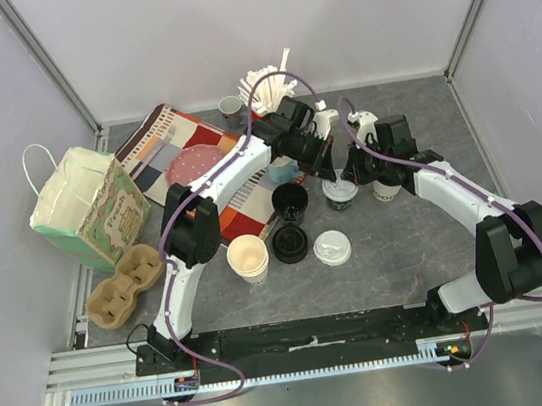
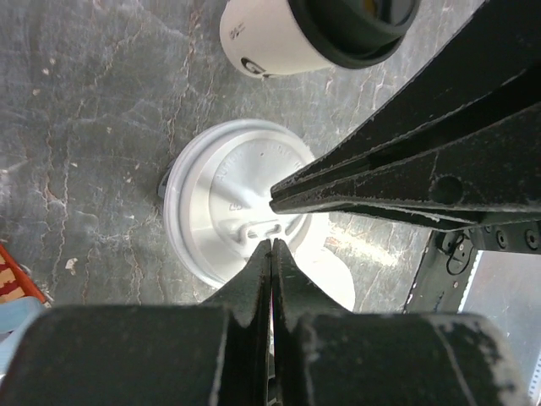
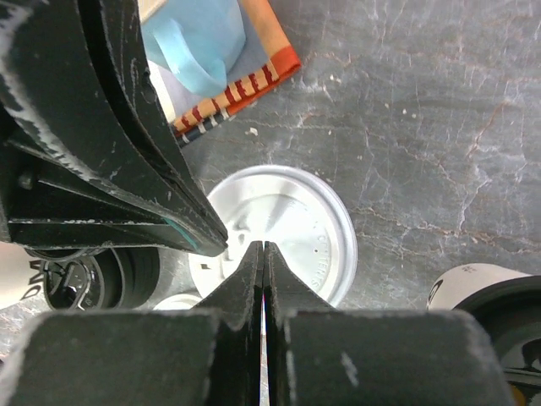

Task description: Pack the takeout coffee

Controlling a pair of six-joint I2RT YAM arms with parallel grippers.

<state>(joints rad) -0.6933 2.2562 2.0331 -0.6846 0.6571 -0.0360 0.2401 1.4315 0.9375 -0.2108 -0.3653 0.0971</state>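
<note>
A paper coffee cup with a white lid point(image 1: 341, 194) stands on the grey table between both arms. My left gripper point(image 1: 331, 176) is shut, its tips over the lid point(image 2: 221, 196) by the sip hole. Facing it, my right gripper point(image 1: 350, 176) is also shut, its tips over the same lid point(image 3: 306, 227). Whether the tips touch the lid I cannot tell. Neither gripper holds anything. The second coffee cup, with a black lid point(image 1: 385, 188), stands just to the right point(image 2: 314, 34) and at the right wrist view's lower right corner point(image 3: 490, 309).
A loose white lid point(image 1: 333, 247), stacked black lids point(image 1: 291, 244), a black mug point(image 1: 289, 199) and an empty paper cup point(image 1: 249, 259) lie in front. A light-blue mug point(image 1: 283, 169) sits on the placemat point(image 1: 157, 143). A cardboard cup carrier point(image 1: 126, 287) and paper bag point(image 1: 89, 203) stand left.
</note>
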